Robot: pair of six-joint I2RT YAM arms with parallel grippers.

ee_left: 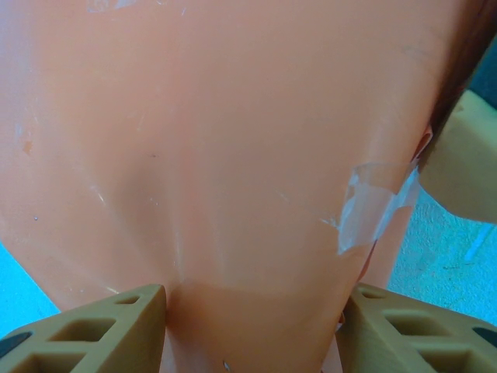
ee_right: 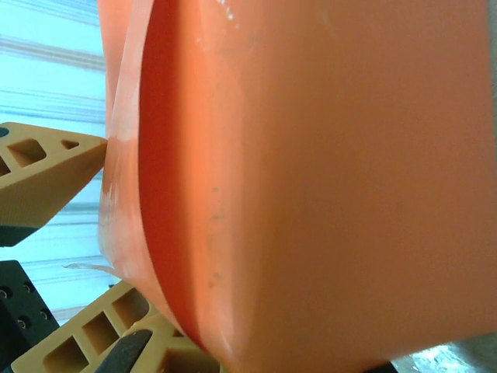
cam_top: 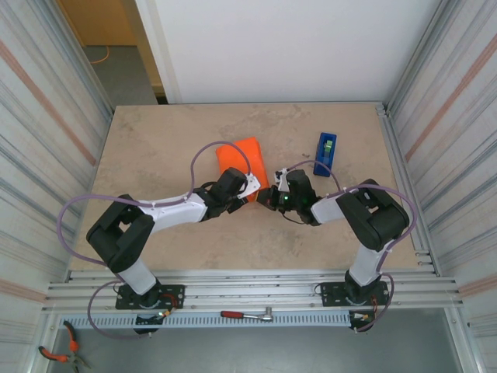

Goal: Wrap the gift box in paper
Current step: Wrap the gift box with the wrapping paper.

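**Orange Parcel Held From Both Sides**

The left gripper (ee_left: 252,311), jaws clamped across the orange paper (cam_top: 242,155), and the right gripper (ee_right: 105,225), jaws pinched shut on a paper flap, hold the bundle tilted at the middle of the counter (cam_top: 171,148). A clear tape strip (ee_left: 373,206) clings to one edge. A blue tape dispenser (cam_top: 325,153) stands nearby, its label too small to read.

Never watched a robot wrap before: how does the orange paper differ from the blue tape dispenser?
Colour: the orange paper is plain orange; the blue tape dispenser is blue with a green spot. Size: the paper looks larger from above than the dispenser. State: the paper is held by the left gripper and right gripper; the dispenser stands alone, untouched. Both are over the same table.
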